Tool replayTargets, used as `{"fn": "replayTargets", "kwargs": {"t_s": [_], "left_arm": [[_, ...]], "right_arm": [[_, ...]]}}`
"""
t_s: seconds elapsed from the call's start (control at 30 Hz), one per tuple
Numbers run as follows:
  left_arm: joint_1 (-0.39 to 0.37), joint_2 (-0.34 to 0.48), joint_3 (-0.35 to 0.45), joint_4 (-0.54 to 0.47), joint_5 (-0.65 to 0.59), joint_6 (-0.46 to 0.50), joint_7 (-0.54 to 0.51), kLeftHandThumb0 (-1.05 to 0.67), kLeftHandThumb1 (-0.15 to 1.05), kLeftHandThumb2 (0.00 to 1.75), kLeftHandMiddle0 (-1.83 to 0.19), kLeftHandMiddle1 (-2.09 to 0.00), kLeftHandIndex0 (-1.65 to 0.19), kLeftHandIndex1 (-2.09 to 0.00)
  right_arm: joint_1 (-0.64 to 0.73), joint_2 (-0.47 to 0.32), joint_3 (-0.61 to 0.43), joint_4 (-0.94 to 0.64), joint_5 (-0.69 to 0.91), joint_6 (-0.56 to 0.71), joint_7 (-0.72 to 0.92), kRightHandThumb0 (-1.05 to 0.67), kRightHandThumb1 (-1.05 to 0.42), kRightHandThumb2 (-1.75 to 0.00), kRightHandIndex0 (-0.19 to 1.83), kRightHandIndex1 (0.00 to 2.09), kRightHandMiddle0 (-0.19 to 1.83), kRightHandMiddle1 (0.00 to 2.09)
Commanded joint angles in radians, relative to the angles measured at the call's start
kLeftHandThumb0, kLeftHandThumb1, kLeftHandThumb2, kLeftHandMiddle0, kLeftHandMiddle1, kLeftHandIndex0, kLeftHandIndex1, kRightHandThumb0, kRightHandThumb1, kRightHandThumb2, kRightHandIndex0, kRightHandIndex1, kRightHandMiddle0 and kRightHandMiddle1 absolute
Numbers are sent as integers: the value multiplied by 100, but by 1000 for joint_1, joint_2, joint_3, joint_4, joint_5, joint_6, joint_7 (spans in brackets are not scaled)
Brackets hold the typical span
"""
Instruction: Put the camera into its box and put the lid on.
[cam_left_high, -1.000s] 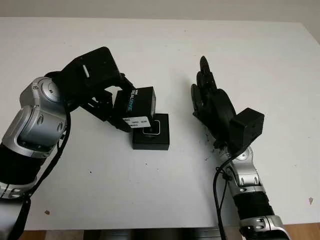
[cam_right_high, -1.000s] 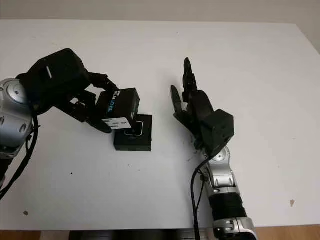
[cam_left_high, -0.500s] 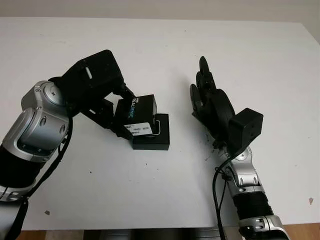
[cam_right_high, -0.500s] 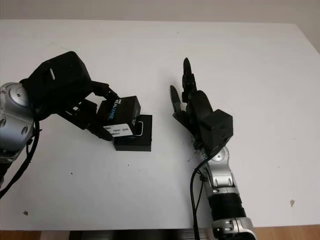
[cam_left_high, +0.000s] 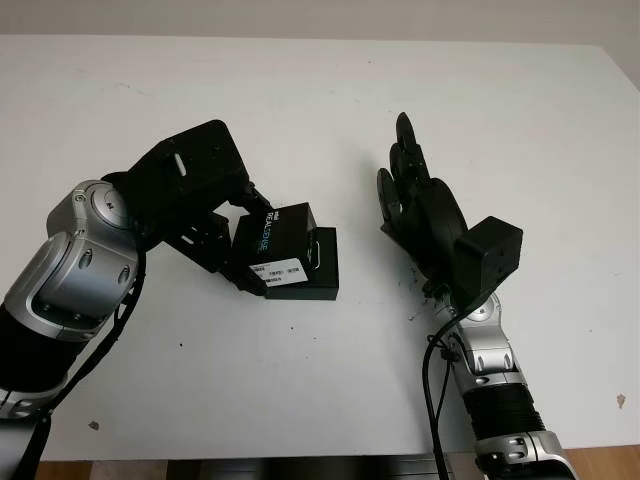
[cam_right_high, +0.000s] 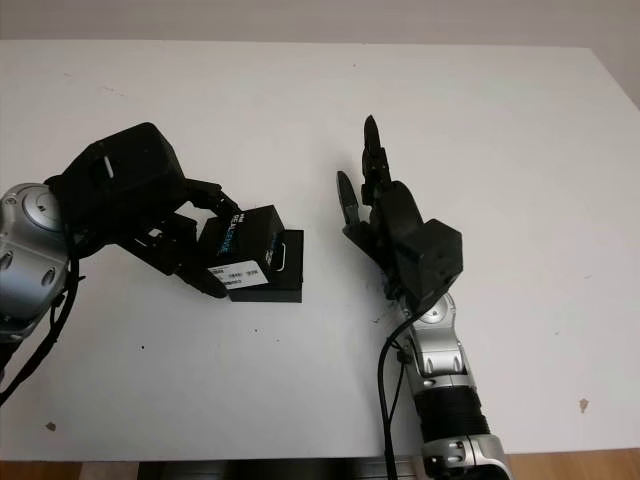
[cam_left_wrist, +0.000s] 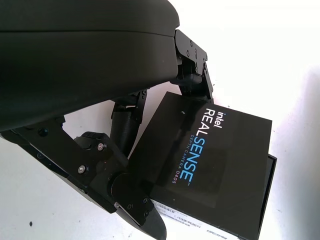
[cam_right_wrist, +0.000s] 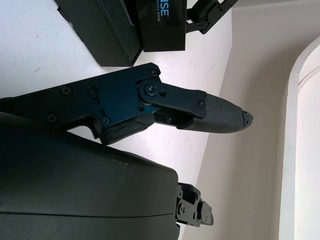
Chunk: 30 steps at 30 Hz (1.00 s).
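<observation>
Centrally on the white table, the left hand grips the black lid, fingers curled round its near and far edges. The lid, printed "intel REALSENSE" on its top face and carrying a white label on its near side, sits tilted over the left part of the black box; it is not squared onto the box, whose right portion stays uncovered. In the uncovered part, part of the camera is visible as a pale rounded outline inside the box. In the left wrist view the lid overlaps the box, with one finger on the lid's far edge and another pressed at its near corner. The right hand is open and holds nothing; it stands well apart from the box, on its right, fingers pointing away from the robot. From the right wrist view, the box and lid lie beyond the right hand's fingers.
</observation>
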Motion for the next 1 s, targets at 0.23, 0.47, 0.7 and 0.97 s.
{"fn": "replayTargets", "kwargs": {"t_s": [0.23, 0.47, 0.7, 0.97], "left_arm": [[21, -18, -30, -38, -23, -16, 12, -28, 105, 16, -51, -172, -39, -163], [39, -46, -36, -52, -37, -67, 26, -28, 105, 15, -50, -170, -35, -159], [43, -61, -55, -91, -37, -56, 37, -27, 105, 13, -47, -161, -28, -152], [39, -70, -82, -105, -32, -57, 48, -28, 105, 12, -49, -159, -29, -153]], "right_arm": [[6, 9, 1, -21, 3, 12, -6, -71, -105, -62, -19, 0, -19, 0], [8, 16, 2, -31, 0, 25, -14, -71, -105, -61, -19, 0, -19, 2], [9, 20, -1, -32, 5, 25, -13, -70, -105, -61, -19, 0, -19, 1], [8, 24, -1, -19, 3, 9, -16, -71, -105, -60, -19, 0, -19, 3]]}}
